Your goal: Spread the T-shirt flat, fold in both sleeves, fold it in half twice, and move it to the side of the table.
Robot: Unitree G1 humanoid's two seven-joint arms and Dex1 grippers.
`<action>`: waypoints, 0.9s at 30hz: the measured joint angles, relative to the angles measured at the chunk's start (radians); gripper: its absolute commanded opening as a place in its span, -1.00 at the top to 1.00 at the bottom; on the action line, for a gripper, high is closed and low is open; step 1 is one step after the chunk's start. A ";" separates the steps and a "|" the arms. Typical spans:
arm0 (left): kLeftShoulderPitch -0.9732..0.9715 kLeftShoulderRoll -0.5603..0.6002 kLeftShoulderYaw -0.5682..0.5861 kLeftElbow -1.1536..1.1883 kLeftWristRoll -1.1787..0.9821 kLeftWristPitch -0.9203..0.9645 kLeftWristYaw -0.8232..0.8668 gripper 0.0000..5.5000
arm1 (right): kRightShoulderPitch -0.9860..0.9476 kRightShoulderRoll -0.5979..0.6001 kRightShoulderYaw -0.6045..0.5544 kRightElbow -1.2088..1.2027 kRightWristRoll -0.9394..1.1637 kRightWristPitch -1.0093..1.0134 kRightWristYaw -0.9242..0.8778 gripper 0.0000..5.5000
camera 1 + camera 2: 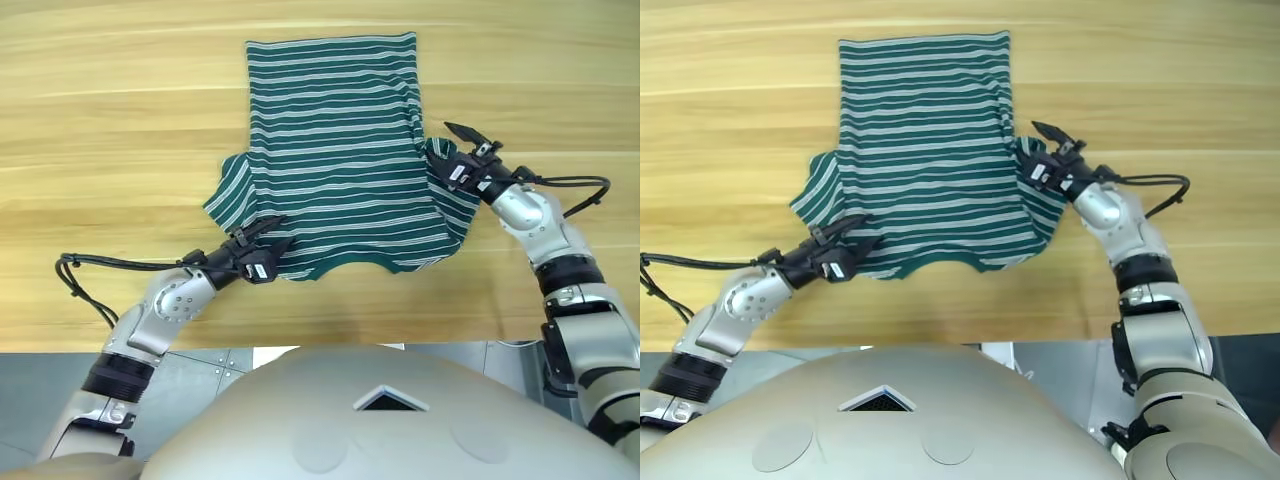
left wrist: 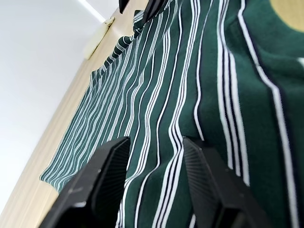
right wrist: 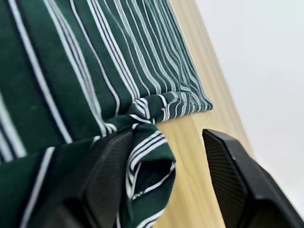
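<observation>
Because the T-shirt (image 1: 335,150) is looking like thin, limp knit, it is probably weighing almost nothing and is likely to drape, stretch and drag along the wood rather than hold a shape, so a pinch on a doubled edge, a sleeve hem or shoulder seam, is seeming the safest hold. It is lying mostly flat in the middle of the table (image 1: 120,120), hem toward the far side and neckline toward the robot. The left gripper (image 1: 270,238) is hovering at the near left shoulder with its fingers (image 2: 102,175) spread apart over the stripes, clamping nothing. The right gripper (image 1: 455,148) is sitting by the right sleeve (image 3: 147,166), which is bunching into a crumpled roll; its fingers are parted too, the bunch lying against one of them. The left sleeve (image 1: 228,190) is fanning out flat. Bare wood is stretching wide on both sides and beyond the hem, while the near table edge is running close behind the neckline, leaving little room there.
</observation>
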 measured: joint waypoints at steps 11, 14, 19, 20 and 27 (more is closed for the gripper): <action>0.003 0.000 -0.005 0.002 -0.002 0.004 0.007 0.24 | -0.048 -0.033 0.002 0.140 0.007 -0.010 -0.087 0.02; 0.003 0.000 -0.005 0.003 -0.002 0.005 0.008 0.24 | -0.014 -0.039 -0.007 0.110 0.036 -0.017 -0.086 0.02; -0.002 -0.002 -0.006 0.012 -0.003 -0.004 0.019 0.24 | 0.060 0.004 -0.078 -0.066 0.267 -0.127 -0.031 0.02; -0.005 -0.005 -0.007 0.017 -0.003 -0.005 0.023 0.24 | 0.069 0.028 -0.106 -0.145 0.371 -0.136 -0.002 0.02; 0.026 -0.024 0.010 -0.039 0.005 -0.001 0.052 0.24 | 0.205 0.086 -0.219 -0.706 0.774 0.081 0.078 0.02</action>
